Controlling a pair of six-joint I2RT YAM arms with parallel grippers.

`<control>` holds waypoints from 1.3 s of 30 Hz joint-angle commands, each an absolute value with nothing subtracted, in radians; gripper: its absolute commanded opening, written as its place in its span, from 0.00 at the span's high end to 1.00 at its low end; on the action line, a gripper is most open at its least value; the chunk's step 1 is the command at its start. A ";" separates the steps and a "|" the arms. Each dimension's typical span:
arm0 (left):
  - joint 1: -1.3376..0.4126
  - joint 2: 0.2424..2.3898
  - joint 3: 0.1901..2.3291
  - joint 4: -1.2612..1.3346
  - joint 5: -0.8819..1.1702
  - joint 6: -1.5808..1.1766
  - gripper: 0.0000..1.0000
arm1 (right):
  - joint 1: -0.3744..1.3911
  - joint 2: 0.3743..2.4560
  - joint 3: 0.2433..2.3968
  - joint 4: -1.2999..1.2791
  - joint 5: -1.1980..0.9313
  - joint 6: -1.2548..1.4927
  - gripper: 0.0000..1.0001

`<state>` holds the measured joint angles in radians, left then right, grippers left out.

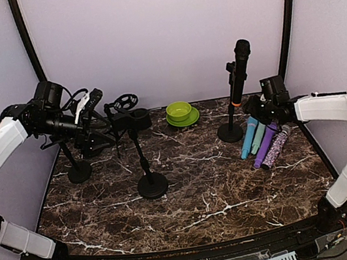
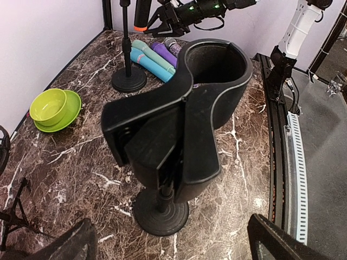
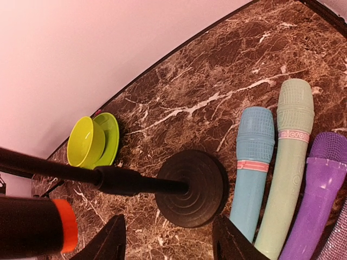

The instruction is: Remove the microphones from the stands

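A black microphone with an orange ring stands upright in the clip of a black stand at the back right. In the right wrist view its orange-ringed end is at the lower left, beside the stand's pole and round base. My right gripper is open and empty just right of the pole, low down. My left gripper is open and empty left of a second stand, whose clip is empty.
Several microphones lie side by side right of the stand: blue, mint, purple, glittery. A green bowl on a saucer sits at the back middle. A third stand and a tripod holder stand at the left.
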<state>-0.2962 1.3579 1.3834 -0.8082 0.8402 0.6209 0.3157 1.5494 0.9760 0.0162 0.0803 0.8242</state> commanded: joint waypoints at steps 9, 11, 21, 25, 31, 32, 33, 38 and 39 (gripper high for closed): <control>-0.265 1.348 1.385 -0.788 0.889 0.580 0.01 | 0.657 1.290 0.855 0.050 0.187 0.695 0.45; -0.262 1.351 1.385 -0.784 0.889 0.568 0.01 | 0.758 1.276 0.844 0.078 0.226 0.647 0.45; -0.255 1.356 1.392 -0.782 0.869 0.535 0.01 | 1.120 1.530 0.920 0.358 0.296 0.342 0.36; -0.249 1.343 1.379 -0.773 0.863 0.525 0.01 | 1.180 1.691 1.061 0.354 0.292 0.256 0.33; -0.240 1.337 1.371 -0.781 0.860 0.520 0.01 | 1.197 1.829 1.169 0.394 0.307 0.249 0.32; -0.240 1.338 1.372 -0.783 0.862 0.520 0.01 | 1.198 1.845 1.184 0.402 0.316 0.247 0.32; -0.238 1.338 1.372 -0.786 0.862 0.520 0.01 | 1.197 1.859 1.195 0.410 0.324 0.245 0.32; -0.232 1.338 1.375 -0.783 0.849 0.515 0.01 | 1.198 1.926 1.253 0.422 0.337 0.227 0.35; -0.230 1.339 1.377 -0.783 0.847 0.515 0.01 | 1.197 1.937 1.264 0.418 0.339 0.226 0.36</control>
<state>-0.2398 1.3643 1.3838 -0.7830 0.8520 0.5262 1.1961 1.8988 1.2102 0.3637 0.3115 0.2535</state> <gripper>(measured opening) 0.988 0.653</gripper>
